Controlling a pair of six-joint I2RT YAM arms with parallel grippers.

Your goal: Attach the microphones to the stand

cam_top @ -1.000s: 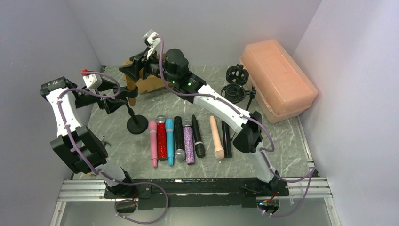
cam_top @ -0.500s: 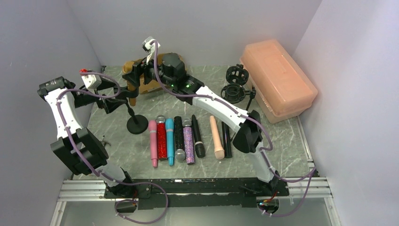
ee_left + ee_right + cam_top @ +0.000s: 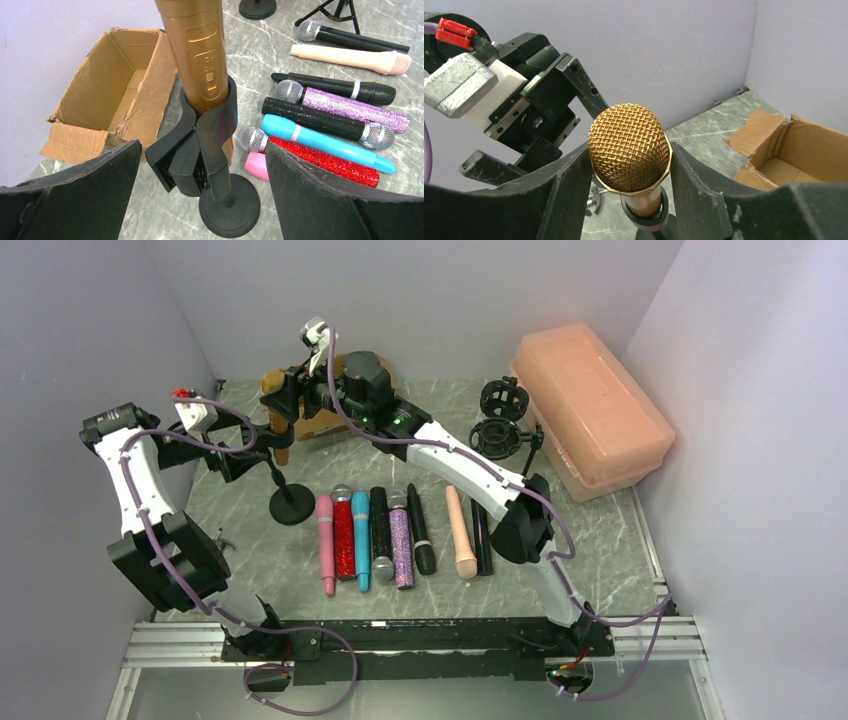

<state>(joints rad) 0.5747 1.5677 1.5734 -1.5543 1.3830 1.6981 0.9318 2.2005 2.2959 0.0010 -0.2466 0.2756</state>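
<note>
A gold microphone [image 3: 202,55] stands upright in the black clip [image 3: 212,130] of the stand [image 3: 292,506]. My right gripper [image 3: 630,160] is shut on its gold mesh head [image 3: 629,145], one pad against each side. In the top view the right gripper [image 3: 285,392] is above the stand at the back left. My left gripper [image 3: 202,150] is wide open around the clip without touching it. Several microphones lie side by side on the table: pink [image 3: 326,540], red glitter [image 3: 344,538], blue [image 3: 360,535], purple glitter [image 3: 401,540], peach [image 3: 461,530] and black ones [image 3: 420,532].
A torn cardboard box [image 3: 115,95] sits right behind the stand. Two black shock mounts [image 3: 500,415] stand at the back right beside an orange plastic case [image 3: 590,405]. Walls close in the back and both sides.
The right gripper's jaws closed in on the gold head. The left arm stays open around the clip.
</note>
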